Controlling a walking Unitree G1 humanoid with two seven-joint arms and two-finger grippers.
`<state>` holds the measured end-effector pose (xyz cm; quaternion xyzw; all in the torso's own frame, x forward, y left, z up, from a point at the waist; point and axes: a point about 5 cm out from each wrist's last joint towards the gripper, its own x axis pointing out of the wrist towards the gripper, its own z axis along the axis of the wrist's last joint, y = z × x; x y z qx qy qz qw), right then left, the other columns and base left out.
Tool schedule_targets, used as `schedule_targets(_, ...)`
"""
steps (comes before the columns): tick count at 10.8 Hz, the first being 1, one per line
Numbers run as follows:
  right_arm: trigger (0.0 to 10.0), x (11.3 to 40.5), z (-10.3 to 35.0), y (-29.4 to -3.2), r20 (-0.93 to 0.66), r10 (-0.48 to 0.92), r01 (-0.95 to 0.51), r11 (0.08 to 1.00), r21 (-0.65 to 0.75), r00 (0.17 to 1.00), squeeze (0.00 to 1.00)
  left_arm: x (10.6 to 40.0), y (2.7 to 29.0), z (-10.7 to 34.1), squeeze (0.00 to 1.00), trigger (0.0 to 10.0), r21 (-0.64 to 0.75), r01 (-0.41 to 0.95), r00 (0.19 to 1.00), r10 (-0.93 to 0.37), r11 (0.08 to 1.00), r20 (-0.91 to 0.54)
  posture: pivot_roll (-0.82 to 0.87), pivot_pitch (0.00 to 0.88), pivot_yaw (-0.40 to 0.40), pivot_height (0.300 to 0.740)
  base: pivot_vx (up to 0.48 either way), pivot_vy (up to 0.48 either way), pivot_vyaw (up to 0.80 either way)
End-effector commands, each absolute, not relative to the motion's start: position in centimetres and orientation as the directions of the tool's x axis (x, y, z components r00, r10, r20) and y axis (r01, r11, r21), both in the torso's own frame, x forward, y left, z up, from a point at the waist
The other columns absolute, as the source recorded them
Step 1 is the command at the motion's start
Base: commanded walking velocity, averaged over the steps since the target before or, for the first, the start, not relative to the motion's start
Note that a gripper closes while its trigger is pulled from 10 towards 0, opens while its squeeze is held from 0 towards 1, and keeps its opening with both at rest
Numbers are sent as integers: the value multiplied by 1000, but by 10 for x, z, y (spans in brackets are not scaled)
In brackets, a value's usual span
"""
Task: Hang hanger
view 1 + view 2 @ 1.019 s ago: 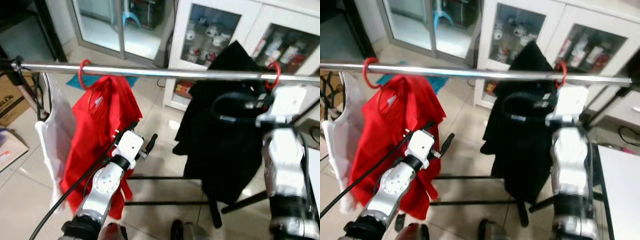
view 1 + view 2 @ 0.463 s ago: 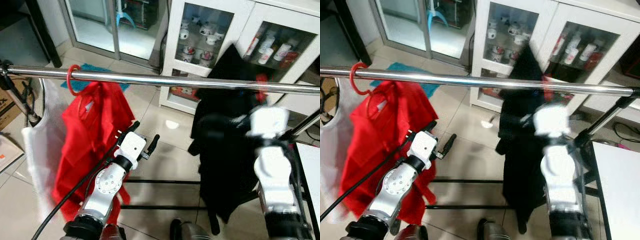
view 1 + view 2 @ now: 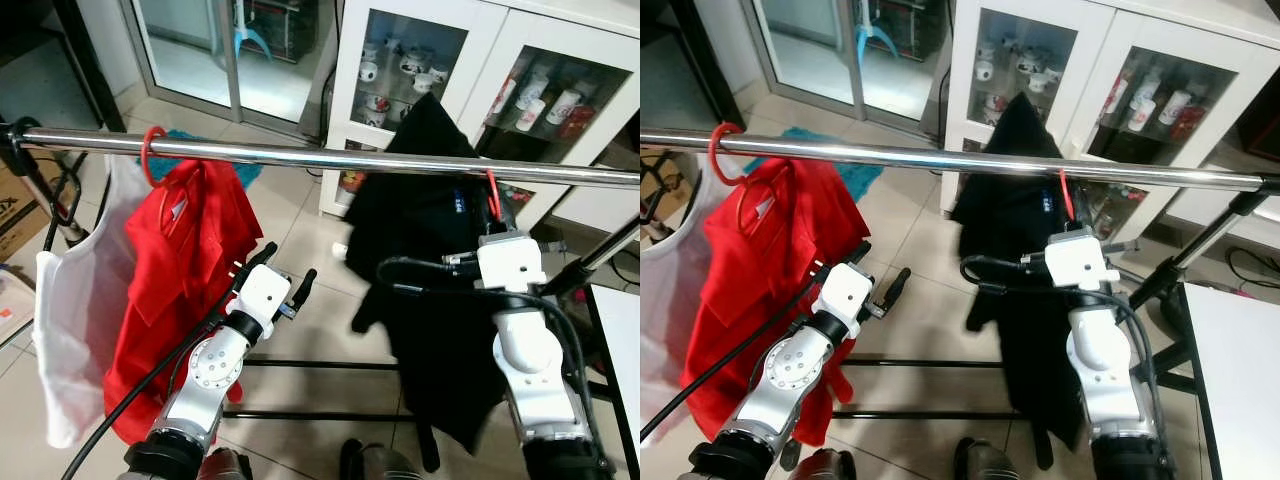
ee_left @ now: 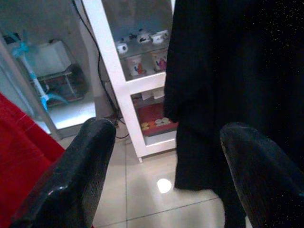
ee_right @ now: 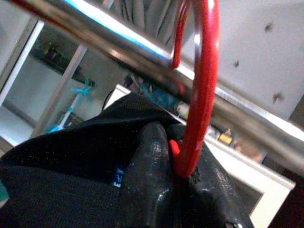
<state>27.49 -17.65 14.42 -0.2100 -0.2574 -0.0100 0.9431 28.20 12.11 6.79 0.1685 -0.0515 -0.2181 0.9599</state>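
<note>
Red hanger [image 5: 199, 90] beside rail [image 3: 300, 156], right gripper [image 5: 171, 180] clamping it, black garment [image 3: 430, 260] draped

We saw two silver, jointed arms, each ending in a white boxy wrist block. The left gripper [image 3: 285, 287] and right gripper [image 5: 180, 190] had long black, textured fingers. Black cables ran along the left arm [image 3: 205, 375] and looped beside the right arm [image 3: 530, 370].
</note>
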Motion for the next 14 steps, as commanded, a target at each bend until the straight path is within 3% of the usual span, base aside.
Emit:
schedule_targets(1,0,275,144,-184,492,39,153,927,-343,870,0,281,119,67,0,10000,353,407,896,-444,842,26,-44,96,-65,740,0,0,0)
schedule_targets(4,0,264,125,-203,391,-89,196,950,-243,916,0,282,122,68,0,10000,371,381,906,-423,847,35,-42,88,-61,740,0,0,0)
schedule_targets(6,0,265,101,-217,222,-219,244,965,-93,950,0,283,122,67,0,10000,344,376,910,-412,860,36,-51,82,-53,740,0,0,0)
schedule_targets(7,0,270,88,-197,112,-90,89,996,17,990,0,290,126,68,0,10000,194,326,940,-339,925,33,-51,82,-53,740,0,0,0)
schedule_targets(9,0,274,87,-185,77,-8,3,998,64,997,0,295,131,71,0,10000,86,282,958,-285,956,34,-55,74,-47,740,0,0,0)
schedule_targets(14,0,297,95,-182,61,38,-44,995,88,997,0,304,135,80,0,10000,23,252,967,-253,967,35,-48,71,-38,740,-184,0,0)
